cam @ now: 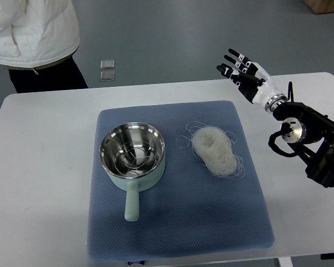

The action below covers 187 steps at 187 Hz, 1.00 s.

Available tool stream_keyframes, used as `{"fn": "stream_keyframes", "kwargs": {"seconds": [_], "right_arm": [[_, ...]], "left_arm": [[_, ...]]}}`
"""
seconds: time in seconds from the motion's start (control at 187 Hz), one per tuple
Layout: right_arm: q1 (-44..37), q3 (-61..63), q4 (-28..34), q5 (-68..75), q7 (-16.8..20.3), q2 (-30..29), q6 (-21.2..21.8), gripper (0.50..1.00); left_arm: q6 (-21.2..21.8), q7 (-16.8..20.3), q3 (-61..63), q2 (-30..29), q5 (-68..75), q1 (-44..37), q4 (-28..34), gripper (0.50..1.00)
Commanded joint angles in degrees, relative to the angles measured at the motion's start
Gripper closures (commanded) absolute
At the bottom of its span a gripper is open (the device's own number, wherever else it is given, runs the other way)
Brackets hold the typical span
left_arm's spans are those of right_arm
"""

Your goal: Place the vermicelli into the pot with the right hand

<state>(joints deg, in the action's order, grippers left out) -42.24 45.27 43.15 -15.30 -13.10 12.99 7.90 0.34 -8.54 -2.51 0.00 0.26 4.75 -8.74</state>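
Top view was taken from steeply above a white desk (44, 167) on which a blue mat (178, 222) was spread, with bare desk left as a margin on the left, right and far sides. The near edge of the mat was seen to lie almost at the near edge of the desk. A pale green pot (132, 153) with a steel interior was set on the left half of the mat, its handle pointed toward the near edge, and a wire rack was seen inside it. The vermicelli (214, 150) was found as a loose white nest on the right half of the mat, just beside the pot but apart from it, with stray strands spread around it. Open mat was left between the nest and the right mat edge, and a broad clear strip was left in front of both things.

The right hand (244, 71) was held raised over the far right corner of the desk, well apart from the vermicelli, with its fingers (232, 55) spread open and nothing held. Its arm was seen to enter from the right edge. A person in a white jacket (30, 30) was seen past the far left corner, and 2 small grey squares (107, 69) lay on the floor beyond the desk.
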Motion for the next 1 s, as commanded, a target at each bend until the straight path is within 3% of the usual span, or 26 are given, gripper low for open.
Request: {"fn": "stream_keyframes", "kwargs": {"seconds": [0.0,0.599,0.995], "right_arm": [[0.23,0.00,0.00,0.00,0.01,-0.16,-0.08,0.576],[0.58,0.09,0.00,0.53,-0.17,-0.33,-0.43,0.576],[0.14,-0.18,0.00,0.00,0.27,0.02,1.86,0.574]], "left_arm": [[0.01,0.19,-0.12,0.00,0.00,0.00,0.04,0.500],[0.01,0.19,0.05,0.00,0.00,0.00,0.13,0.500],[0.01,0.28,0.14,0.00,0.00,0.00,0.13,0.500]]}}
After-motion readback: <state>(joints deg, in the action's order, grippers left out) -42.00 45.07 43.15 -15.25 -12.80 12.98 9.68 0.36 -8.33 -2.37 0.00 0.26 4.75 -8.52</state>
